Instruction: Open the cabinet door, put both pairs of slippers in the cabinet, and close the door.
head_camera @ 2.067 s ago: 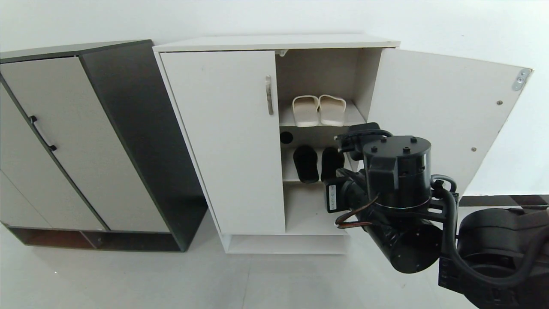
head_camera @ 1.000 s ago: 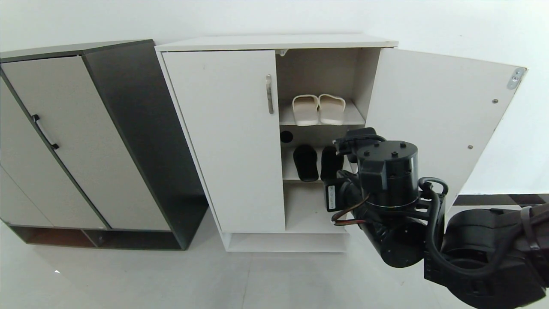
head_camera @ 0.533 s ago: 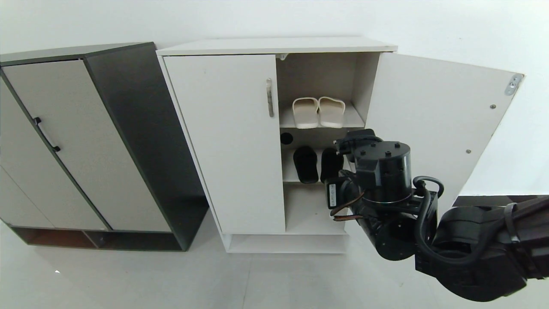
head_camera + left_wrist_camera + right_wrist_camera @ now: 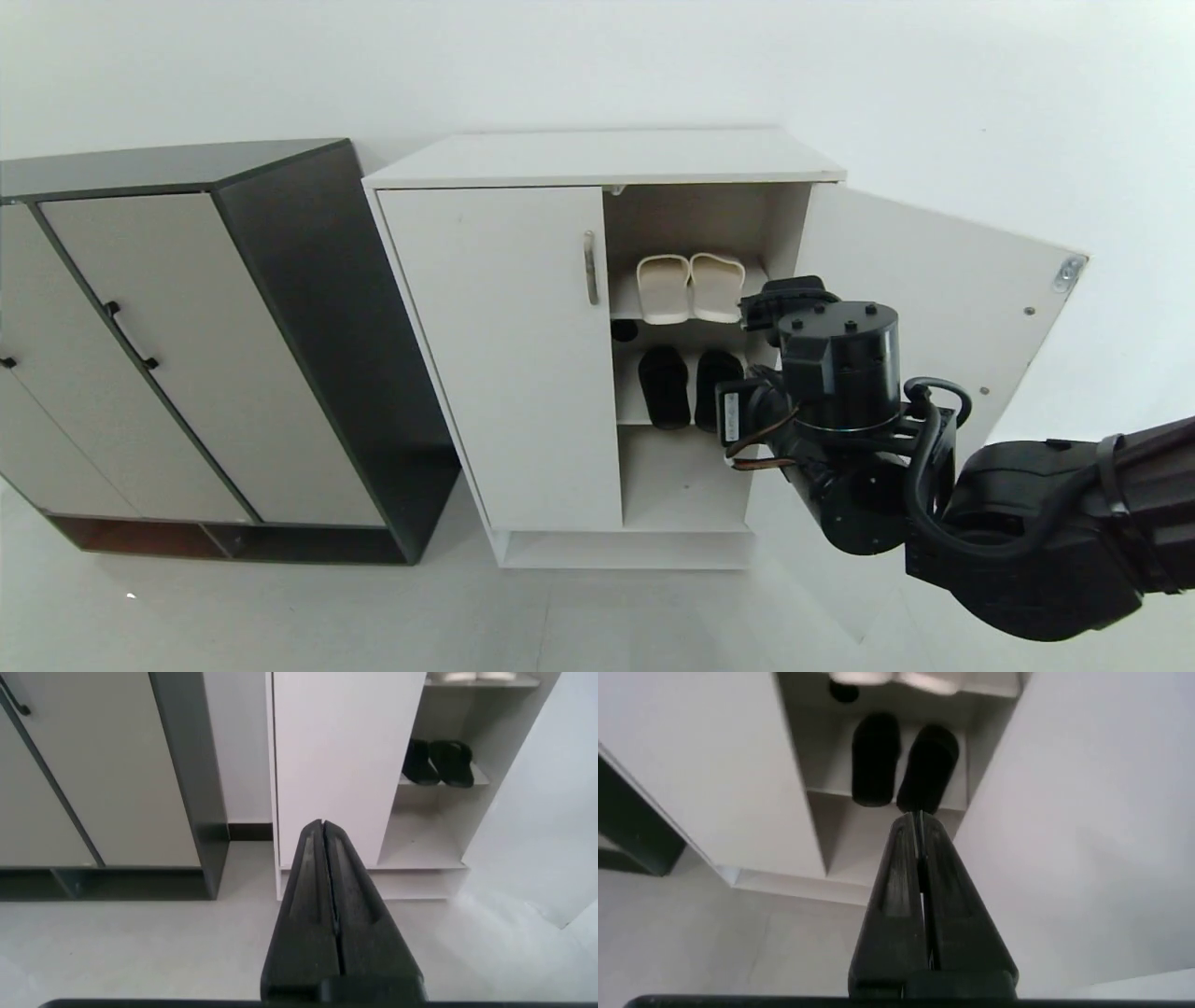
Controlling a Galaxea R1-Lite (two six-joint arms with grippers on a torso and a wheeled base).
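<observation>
Easing back from the cabinet (image 4: 504, 355), the right pincer (image 4: 920, 819), pressed together, leaves cream slippers (image 4: 691, 285) and black slippers (image 4: 689, 385) shelved; only the three-o'clock door (image 4: 915, 299) needs closing.

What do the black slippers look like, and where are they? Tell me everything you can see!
The black slippers are a plain, matte pair that looks soft and rubbery. They lie flat, side by side, on the middle shelf in the open side of the white cabinet. Their rounded ends face outward. They rest on the shelf, and nothing is gripping them. A cream pair sits one shelf above them.
</observation>
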